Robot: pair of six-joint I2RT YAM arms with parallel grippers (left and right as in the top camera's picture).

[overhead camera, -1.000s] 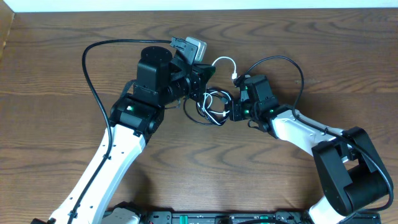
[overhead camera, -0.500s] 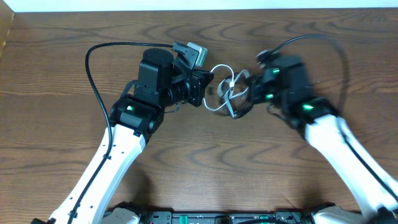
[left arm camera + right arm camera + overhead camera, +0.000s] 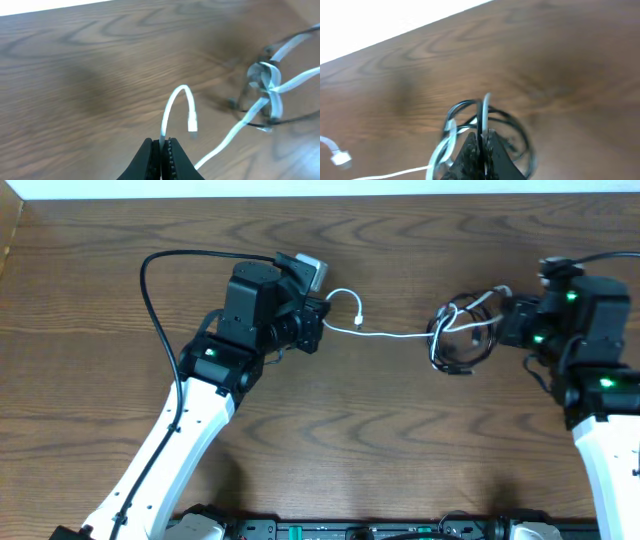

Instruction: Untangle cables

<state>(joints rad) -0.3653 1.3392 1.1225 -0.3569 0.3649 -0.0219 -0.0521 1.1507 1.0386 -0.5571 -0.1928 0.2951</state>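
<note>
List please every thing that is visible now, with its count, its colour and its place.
white cable: one, white, stretched from the left side to the cable tangle
cable tangle: one, black loops with white strands, count of cords unclear, right of centre
table: one, brown wood, under everything
arms: two, white and black, left arm, right arm
left gripper: one, black, shut on white cable near its plug
right gripper: one, black, shut on cable tangle
</note>
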